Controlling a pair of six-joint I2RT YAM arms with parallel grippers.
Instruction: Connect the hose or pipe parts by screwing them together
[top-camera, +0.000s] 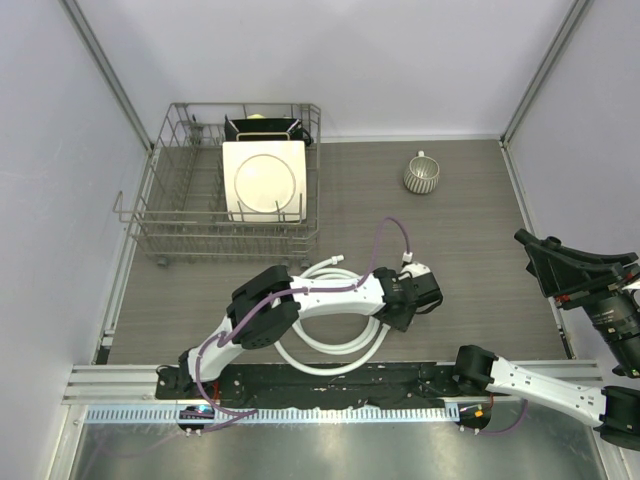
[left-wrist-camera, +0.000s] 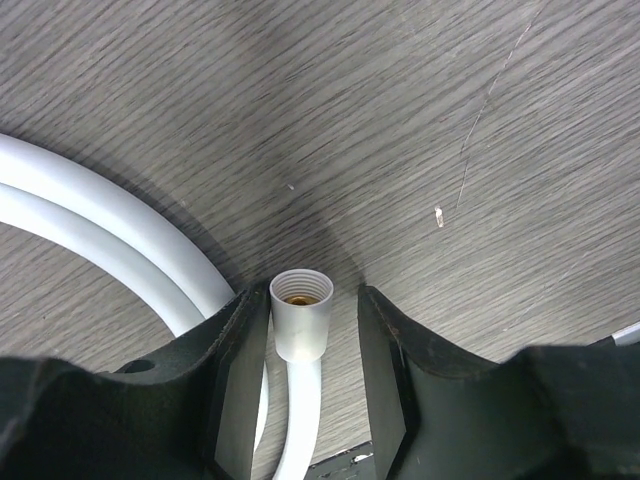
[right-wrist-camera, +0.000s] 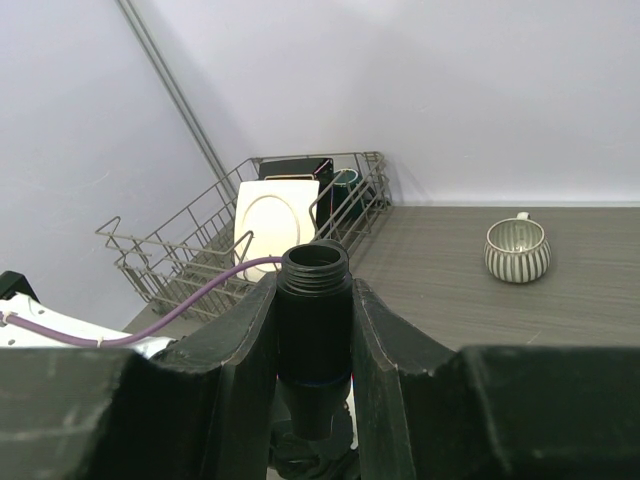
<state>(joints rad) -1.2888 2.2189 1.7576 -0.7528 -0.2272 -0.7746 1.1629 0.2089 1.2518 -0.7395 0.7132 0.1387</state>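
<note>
White hose (left-wrist-camera: 110, 215), one, two coils. Its ribbed end connector (left-wrist-camera: 300, 320), brass inside, stands between left claw (left-wrist-camera: 310, 300) jaws, unclenched, gap on one side. One black threaded fitting (right-wrist-camera: 314, 330) upright, grasped in right claw (right-wrist-camera: 313, 285).

Top cam overhead, whole table (top-camera: 450, 250). L wrist close on same table. R wrist level, sees top's rack (right-wrist-camera: 185, 245).

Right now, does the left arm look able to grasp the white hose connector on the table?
Probably yes: the white hose connector sits between the open fingers of the left tool, close to one with a gap to the other, and nothing else lies between them.
</note>
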